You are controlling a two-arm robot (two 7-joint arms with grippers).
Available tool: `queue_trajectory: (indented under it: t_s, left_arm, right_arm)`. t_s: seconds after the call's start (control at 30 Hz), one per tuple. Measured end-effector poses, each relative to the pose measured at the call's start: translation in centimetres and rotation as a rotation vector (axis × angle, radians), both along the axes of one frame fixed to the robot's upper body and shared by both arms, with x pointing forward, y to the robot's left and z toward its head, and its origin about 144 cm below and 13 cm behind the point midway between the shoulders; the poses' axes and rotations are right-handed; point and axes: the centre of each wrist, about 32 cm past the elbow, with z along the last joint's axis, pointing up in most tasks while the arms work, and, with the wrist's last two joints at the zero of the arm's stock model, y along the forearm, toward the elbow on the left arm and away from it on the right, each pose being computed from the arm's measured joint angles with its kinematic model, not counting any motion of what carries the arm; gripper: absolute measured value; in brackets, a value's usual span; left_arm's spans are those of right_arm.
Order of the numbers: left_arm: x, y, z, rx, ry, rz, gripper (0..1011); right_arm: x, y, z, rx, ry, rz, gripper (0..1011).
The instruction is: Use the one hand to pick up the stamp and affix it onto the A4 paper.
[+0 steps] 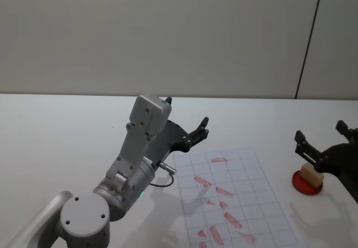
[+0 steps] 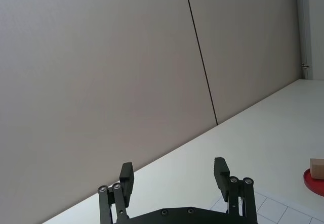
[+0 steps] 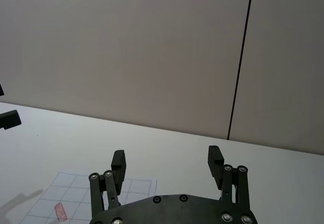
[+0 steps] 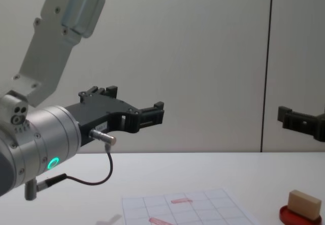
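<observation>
tan stamp (image 1: 311,174) on red ink pad (image 1: 298,184), right claw (image 1: 320,134) released, hovering above it

Nothing written, no number and no brand can be read anywhere. The reddish marks (image 1: 225,192) on the paper (image 1: 263,203) are oblong smears; their lettering, if there is any, is too small to make out. The stamp (image 1: 311,175), just right of the paper, shows a plain tan face.
</observation>
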Motion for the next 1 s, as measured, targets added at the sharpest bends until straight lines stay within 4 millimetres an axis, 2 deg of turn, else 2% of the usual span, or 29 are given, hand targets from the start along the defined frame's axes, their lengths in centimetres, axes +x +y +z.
queue_trajectory:
  t_s: [1.0]
  left_arm:
    - [0.00, 0.00, 0.00, 0.000, 0.000, 0.000, 1002]
  right_arm:
    - [0.00, 0.00, 0.00, 0.000, 0.000, 0.000, 1000]
